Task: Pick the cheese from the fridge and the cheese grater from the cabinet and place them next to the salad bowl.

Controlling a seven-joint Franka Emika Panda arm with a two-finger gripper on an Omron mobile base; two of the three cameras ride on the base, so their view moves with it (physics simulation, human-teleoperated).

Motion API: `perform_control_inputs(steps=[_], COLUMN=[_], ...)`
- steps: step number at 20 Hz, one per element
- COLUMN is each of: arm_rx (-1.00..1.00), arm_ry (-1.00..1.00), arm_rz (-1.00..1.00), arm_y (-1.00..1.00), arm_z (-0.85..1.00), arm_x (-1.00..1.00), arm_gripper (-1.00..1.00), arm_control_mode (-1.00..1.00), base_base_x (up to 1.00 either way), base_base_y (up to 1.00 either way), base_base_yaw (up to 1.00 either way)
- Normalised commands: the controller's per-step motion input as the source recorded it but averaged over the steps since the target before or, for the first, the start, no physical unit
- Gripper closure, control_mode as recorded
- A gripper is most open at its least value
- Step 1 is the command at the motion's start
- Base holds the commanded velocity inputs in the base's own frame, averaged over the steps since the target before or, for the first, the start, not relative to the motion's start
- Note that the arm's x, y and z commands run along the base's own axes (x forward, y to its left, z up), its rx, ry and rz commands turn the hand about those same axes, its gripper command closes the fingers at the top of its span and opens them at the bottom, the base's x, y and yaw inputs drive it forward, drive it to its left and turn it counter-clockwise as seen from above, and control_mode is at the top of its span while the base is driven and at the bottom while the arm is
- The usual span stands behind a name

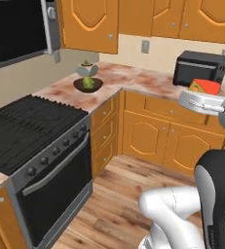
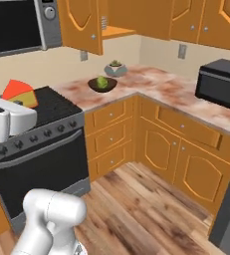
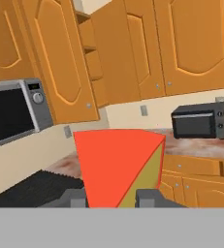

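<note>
Gripper [image 3: 111, 199] pinching the cheese [image 3: 118, 167], fingers [image 3: 150, 197] pressed on either side of the orange-red wedge (yellowish face turned right in hand view). Wedge held aloft, well apart from the salad bowl [image 1: 88, 85]. Bowl sits on the corner counter [image 1: 133, 78], just beside the grey-teal pot [image 1: 86, 68], under the cabinet [image 1: 89, 22] with its door ajar.
</note>
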Motion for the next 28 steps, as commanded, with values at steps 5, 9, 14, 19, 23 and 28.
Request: perform_control_inputs(steps=[5,9,14,19,23,28], arm_rx=[0.00,0.00,0.00,0.00,0.00,0.00], arm_ry=[0.00,0.00,0.00,0.00,0.00,0.00], arm_rz=[0.00,0.00,0.00,0.00,0.00,0.00], arm_y=[0.00,0.00,0.00,0.00,0.00,0.00], arm_z=[0.00,0.00,0.00,0.00,0.00,0.00], arm_x=[0.00,0.00,0.00,0.00,0.00,0.00], arm_gripper=[1.00,1.00,1.00,1.00,1.00,1.00], arm_control_mode=[1.00,1.00,1.00,1.00,1.00,1.00], base_base_x=[0.02,0.28,0.77,0.52,0.43,0.63], base_base_y=[-0.76,-0.68,-0.42,-0.58,-0.50,-0.08], base_base_yaw=[0.29,0.33,0.28,0.16,0.22,0.23])
